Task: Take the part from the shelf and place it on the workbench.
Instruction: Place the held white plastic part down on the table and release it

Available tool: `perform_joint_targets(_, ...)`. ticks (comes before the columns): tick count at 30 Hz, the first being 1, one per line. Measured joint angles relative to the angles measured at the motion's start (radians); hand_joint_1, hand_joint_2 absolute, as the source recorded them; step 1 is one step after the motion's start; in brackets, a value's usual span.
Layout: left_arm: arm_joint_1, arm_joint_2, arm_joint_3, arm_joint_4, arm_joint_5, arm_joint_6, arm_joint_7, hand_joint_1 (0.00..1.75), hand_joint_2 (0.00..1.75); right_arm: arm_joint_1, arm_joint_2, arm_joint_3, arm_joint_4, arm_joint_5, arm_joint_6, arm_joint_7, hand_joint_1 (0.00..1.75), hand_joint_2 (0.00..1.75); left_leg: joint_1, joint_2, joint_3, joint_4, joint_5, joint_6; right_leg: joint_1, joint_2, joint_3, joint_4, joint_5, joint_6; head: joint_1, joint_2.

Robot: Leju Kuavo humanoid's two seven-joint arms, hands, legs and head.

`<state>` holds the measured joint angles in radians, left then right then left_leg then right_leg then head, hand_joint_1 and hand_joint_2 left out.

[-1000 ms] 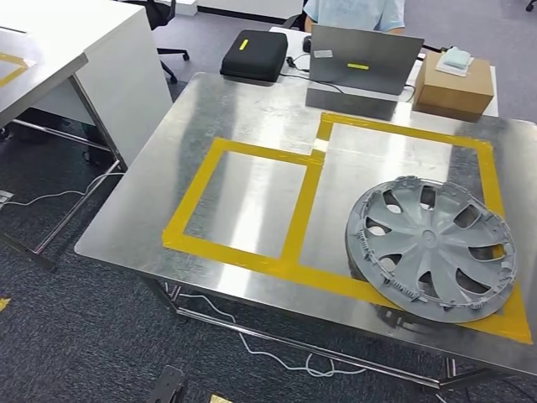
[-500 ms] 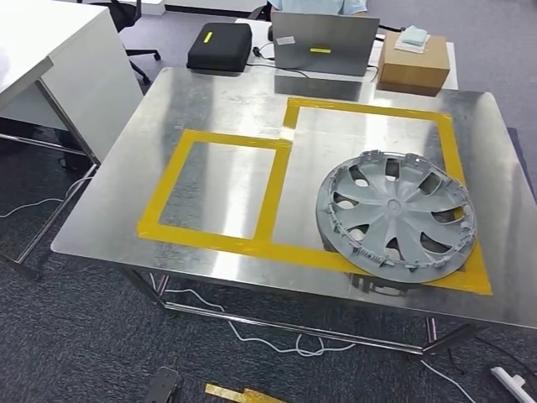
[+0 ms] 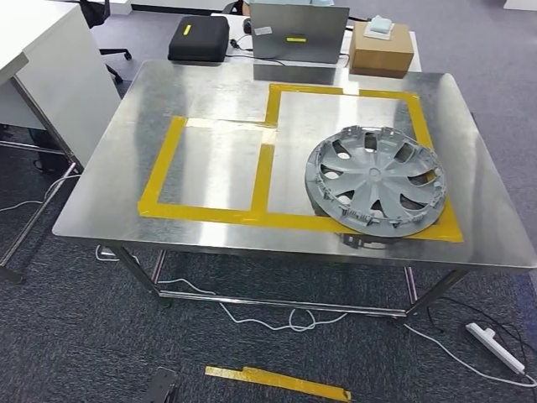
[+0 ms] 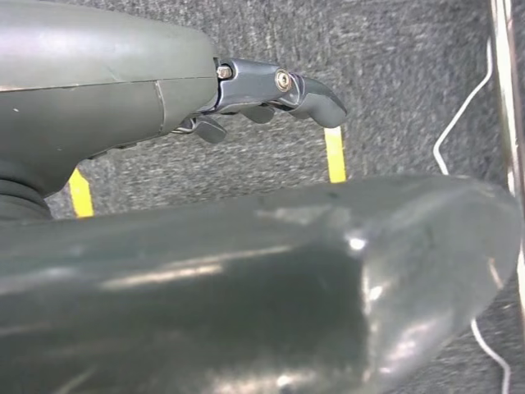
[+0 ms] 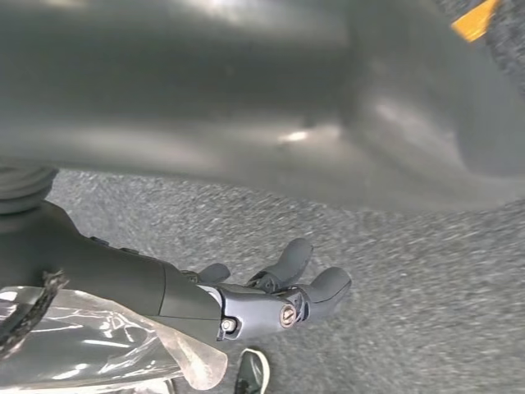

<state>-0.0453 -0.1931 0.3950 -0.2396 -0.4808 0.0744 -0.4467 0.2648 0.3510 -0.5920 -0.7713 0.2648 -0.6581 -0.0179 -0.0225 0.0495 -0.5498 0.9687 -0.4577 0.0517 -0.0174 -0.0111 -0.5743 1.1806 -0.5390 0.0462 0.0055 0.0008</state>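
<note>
1. Desk [image 3: 38, 59], white, stands at far left beside the workbench [image 3: 127, 143].
2. Workbench: shiny metal top w/ yellow tape [image 3: 209, 214] marking two boxes, a smaller one on the left and a bigger one on the right.
3. Black case [image 3: 198, 38], laptop [image 3: 299, 32] and cardboard box [image 3: 382, 46] sit in a row on a table behind the bench's far edge.
4. Part [image 3: 375, 178], a grey wheel cover, lies flat on the bench in the right box; its near-right rim overlaps the tape.
5. Floor: white cable [image 3: 278, 319] under the bench, loose yellow strip [image 3: 278, 382] on the carpet, power strip [image 3: 495, 347] at right.
6. Left hand [image 4: 272, 90] hangs over carpet, fingers apart, holding nothing.
7. Right hand [image 5: 272, 300] hangs over carpet, fingers spread & empty.
</note>
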Motion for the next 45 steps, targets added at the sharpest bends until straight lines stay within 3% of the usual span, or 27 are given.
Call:
perform_joint_targets(2,0.000,0.000,0.004,0.000,-0.001,0.000,-0.002,0.00,0.00,-0.003,0.000,-0.002,0.000,0.011,0.011,-0.006,0.00,0.00,-0.004,0.010,-0.018,0.011,0.014,-0.007,0.007,-0.027,0.124,-0.162,-0.008,-0.010,0.000,0.000)
perform_joint_targets(4,-0.001,-0.001,0.010,0.000,-0.003,0.000,-0.004,0.00,0.00,-0.008,-0.001,-0.011,0.001,0.029,0.027,-0.016,0.00,0.00,-0.005,0.022,-0.027,0.019,0.027,-0.016,0.013,-0.034,0.172,-0.244,-0.030,-0.018,0.000,0.000)
perform_joint_targets(6,0.000,0.000,0.018,0.000,-0.004,0.000,-0.007,0.00,0.00,-0.013,-0.001,-0.030,0.008,0.048,0.043,-0.028,0.00,0.00,-0.002,0.023,-0.036,0.025,0.028,-0.028,0.012,-0.025,0.155,-0.252,-0.020,-0.031,0.001,0.000)
perform_joint_targets(7,0.002,0.000,0.022,0.000,-0.006,0.000,-0.008,0.00,0.00,-0.015,-0.001,-0.042,0.012,0.057,0.051,-0.033,0.00,0.00,0.000,0.011,-0.043,0.041,0.004,-0.036,0.011,-0.022,0.144,-0.252,-0.009,-0.039,0.000,0.000)
perform_joint_targets(10,0.007,0.001,0.035,0.000,-0.012,0.000,-0.014,0.00,0.00,-0.023,-0.001,-0.071,0.024,0.085,0.075,-0.051,0.00,0.00,0.010,-0.034,-0.073,0.184,-0.143,-0.056,0.009,-0.009,0.100,-0.249,0.026,-0.052,-0.002,0.000)
perform_joint_targets(11,0.008,0.001,0.039,0.000,-0.013,0.000,-0.015,0.00,0.00,-0.027,-0.002,-0.082,0.029,0.095,0.083,-0.056,0.00,0.00,0.013,-0.039,-0.080,0.243,-0.173,-0.058,0.010,-0.003,0.085,-0.246,0.038,-0.051,-0.003,0.000)
perform_joint_targets(13,0.009,0.001,0.046,0.000,-0.014,0.000,-0.017,0.00,0.00,-0.034,-0.003,-0.105,0.039,0.115,0.098,-0.066,0.00,0.00,0.015,-0.041,-0.061,0.288,-0.161,-0.060,0.009,0.008,0.052,-0.233,0.059,-0.049,-0.003,0.000)
perform_joint_targets(14,0.009,0.001,0.049,0.000,-0.015,0.000,-0.018,0.00,0.00,-0.037,-0.003,-0.116,0.044,0.123,0.104,-0.070,0.00,0.00,0.017,-0.044,-0.030,0.259,-0.130,-0.060,0.009,0.015,0.035,-0.224,0.068,-0.046,-0.003,0.000)
perform_joint_targets(16,0.009,0.001,0.055,0.000,-0.016,0.000,-0.020,0.00,0.00,-0.043,-0.004,-0.132,0.052,0.133,0.111,-0.075,0.00,0.00,0.021,-0.068,0.065,0.125,-0.089,-0.056,0.009,0.029,0.002,-0.207,0.084,-0.038,-0.003,0.000)
perform_joint_targets(18,0.009,0.002,0.060,0.000,-0.017,0.000,-0.022,0.00,0.00,-0.048,-0.004,-0.143,0.057,0.137,0.113,-0.077,0.00,0.00,0.022,-0.093,0.132,0.011,-0.098,-0.046,0.010,0.043,-0.019,-0.197,0.101,-0.027,-0.003,0.000)
perform_joint_targets(19,0.010,0.002,0.061,0.001,-0.017,0.000,-0.022,0.00,0.00,-0.049,-0.005,-0.147,0.058,0.138,0.114,-0.078,0.00,0.00,0.020,-0.096,0.140,-0.009,-0.106,-0.040,0.009,0.049,-0.024,-0.196,0.111,-0.020,-0.002,0.000)
perform_joint_targets(21,0.011,0.001,0.064,0.001,-0.017,0.000,-0.022,0.00,0.00,-0.051,-0.006,-0.156,0.062,0.141,0.116,-0.081,0.00,0.00,0.018,-0.082,0.127,-0.012,-0.092,-0.027,0.006,0.056,-0.033,-0.195,0.123,-0.007,-0.003,0.000)
perform_joint_targets(22,0.010,0.001,0.066,0.001,-0.017,0.000,-0.023,0.00,0.00,-0.051,-0.007,-0.163,0.066,0.144,0.119,-0.082,0.00,0.00,0.018,-0.075,0.116,-0.013,-0.082,-0.019,0.005,0.051,-0.043,-0.184,0.109,-0.002,-0.001,0.000)
perform_joint_targets(24,0.008,0.002,0.069,0.002,-0.017,0.000,-0.024,0.00,0.00,-0.055,-0.008,-0.177,0.073,0.158,0.137,-0.089,0.00,0.00,0.018,-0.061,0.090,-0.015,-0.058,-0.005,0.004,0.033,-0.073,-0.108,0.023,0.003,0.002,0.000)
perform_joint_targets(26,0.008,0.003,0.075,0.002,-0.017,0.000,-0.027,0.00,0.00,-0.062,-0.009,-0.192,0.078,0.184,0.184,-0.104,0.00,0.00,0.014,-0.050,0.058,-0.014,-0.034,0.001,0.004,0.021,-0.101,0.023,-0.071,0.005,0.005,0.000)
perform_joint_targets(27,0.009,0.004,0.079,0.002,-0.018,-0.001,-0.029,0.00,0.00,-0.067,-0.009,-0.203,0.081,0.202,0.216,-0.114,0.00,0.00,0.012,-0.043,0.041,-0.012,-0.021,0.002,0.004,0.020,-0.104,0.076,-0.086,0.006,0.005,0.000)
perform_joint_targets(29,0.009,0.005,0.087,0.002,-0.022,-0.002,-0.034,0.00,0.00,-0.076,-0.010,-0.233,0.087,0.239,0.272,-0.136,0.00,0.00,0.009,-0.035,0.005,-0.009,0.003,0.000,0.004,0.019,-0.068,0.097,-0.043,0.006,0.005,0.000)
perform_joint_targets(30,0.009,0.006,0.091,0.002,-0.026,-0.003,-0.037,0.00,0.00,-0.081,-0.010,-0.250,0.090,0.258,0.292,-0.145,0.00,0.00,0.008,-0.034,-0.011,-0.006,0.016,-0.002,0.004,0.019,-0.024,0.056,-0.014,0.004,0.005,0.000)
perform_joint_targets(33,0.008,0.007,0.099,0.002,-0.035,-0.003,-0.045,0.00,0.00,-0.103,-0.010,-0.300,0.101,0.315,0.342,-0.169,0.00,0.00,0.004,-0.034,-0.046,0.005,0.048,-0.014,0.007,0.019,0.159,-0.182,-0.015,-0.006,0.005,0.000)
perform_joint_targets(34,0.008,0.007,0.103,0.002,-0.036,-0.003,-0.048,0.00,0.00,-0.112,-0.011,-0.315,0.107,0.336,0.356,-0.176,0.00,0.00,0.004,-0.034,-0.056,0.008,0.060,-0.018,0.009,0.020,0.192,-0.235,-0.026,-0.009,0.004,0.000)
perform_joint_targets(36,0.008,0.009,0.113,0.002,-0.038,-0.004,-0.055,0.00,0.00,-0.125,-0.013,-0.350,0.126,0.380,0.382,-0.190,0.00,0.00,0.006,-0.036,-0.075,0.011,0.079,-0.027,0.011,0.020,0.192,-0.269,-0.026,-0.015,0.004,0.000)
perform_joint_targets(37,0.010,0.012,0.119,0.002,-0.041,-0.006,-0.057,0.00,0.00,-0.129,-0.014,-0.369,0.138,0.401,0.394,-0.196,0.00,0.00,0.009,-0.038,-0.087,0.019,0.068,-0.033,0.010,0.018,0.181,-0.270,-0.019,-0.021,0.004,0.000)
perform_joint_targets(39,0.016,0.018,0.127,0.002,-0.050,-0.016,-0.061,0.00,0.00,-0.135,-0.014,-0.404,0.159,0.436,0.411,-0.205,0.00,0.00,0.013,-0.043,-0.115,0.087,-0.008,-0.047,0.007,0.013,0.161,-0.267,-0.004,-0.037,0.003,0.000)
perform_joint_targets(41,0.020,0.025,0.131,0.002,-0.062,-0.026,-0.061,0.00,0.00,-0.143,-0.015,-0.429,0.175,0.463,0.420,-0.215,0.00,0.00,0.017,-0.044,-0.148,0.222,-0.100,-0.057,0.009,0.007,0.131,-0.252,0.011,-0.047,-0.001,0.000)
perform_joint_targets(42,0.019,0.029,0.133,0.002,-0.065,-0.029,-0.061,0.00,0.00,-0.148,-0.015,-0.441,0.184,0.475,0.423,-0.220,0.00,0.00,0.018,-0.044,-0.156,0.279,-0.121,-0.060,0.009,0.005,0.114,-0.242,0.017,-0.047,-0.001,0.000)
perform_joint_targets(43,0.019,0.031,0.135,0.002,-0.069,-0.030,-0.061,0.00,0.00,-0.154,-0.016,-0.453,0.193,0.486,0.427,-0.224,0.00,0.00,0.020,-0.044,-0.150,0.308,-0.122,-0.061,0.009,0.003,0.097,-0.233,0.021,-0.046,-0.002,0.000)
perform_joint_targets(45,0.018,0.035,0.138,0.002,-0.072,-0.031,-0.061,0.00,0.00,-0.162,-0.017,-0.471,0.208,0.501,0.431,-0.229,0.00,0.00,0.021,-0.044,-0.086,0.250,-0.081,-0.060,0.009,0.002,0.068,-0.213,0.027,-0.043,-0.002,0.000)
